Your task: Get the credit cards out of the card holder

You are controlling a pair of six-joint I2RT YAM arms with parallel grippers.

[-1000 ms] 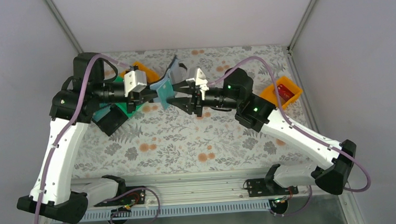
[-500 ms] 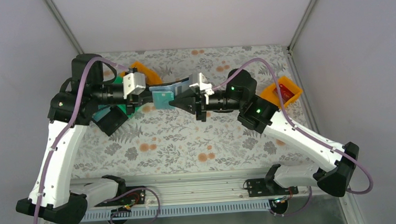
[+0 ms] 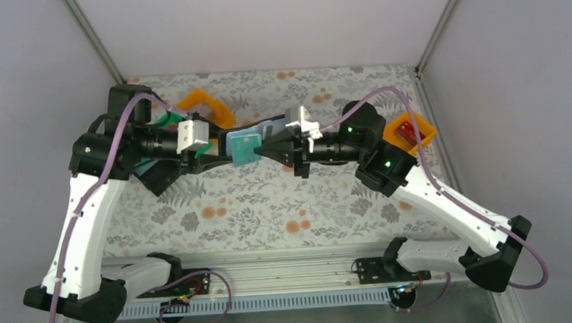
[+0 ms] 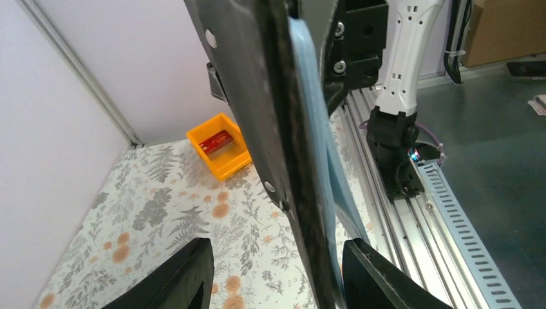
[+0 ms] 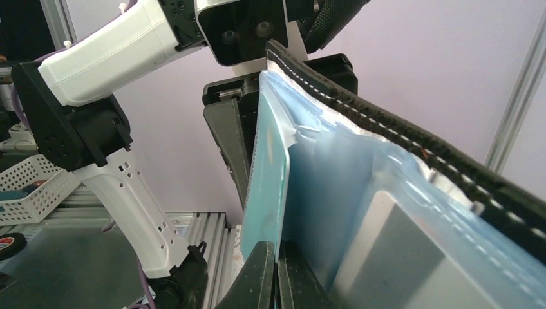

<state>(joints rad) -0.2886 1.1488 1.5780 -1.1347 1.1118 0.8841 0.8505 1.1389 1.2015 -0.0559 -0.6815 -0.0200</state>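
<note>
The card holder is a black folding wallet with pale stitching along its edge and glossy light-blue inner pockets. It is held up off the floral counter, well to the left of the orange tray. A bluish card, a flat teal rectangle, lies against the holder's inner face at the end farthest from that tray. The top view alone shows both arms meeting at the holder from opposite sides and the card's broad teal face. The left wrist view sees the holder edge-on, as a thin black slab with a pale-blue sheet along one side, and looks past it to the orange tray, where a red card lies inside. The right wrist view is the only one close enough to show the stitched rim, the layered clear-blue pockets with a pale grey panel inside one, and the bluish card standing upright at the pockets' outer edge. The left gripper has its jaws parted about halfway, with the holder standing between them. There is a clear gap on one side, and on the other the blue sheet runs close by the finger, so they do not clamp it. The right gripper, on the side toward the orange tray, has its jaws pressed together on the lower edge of the bluish card.
</note>
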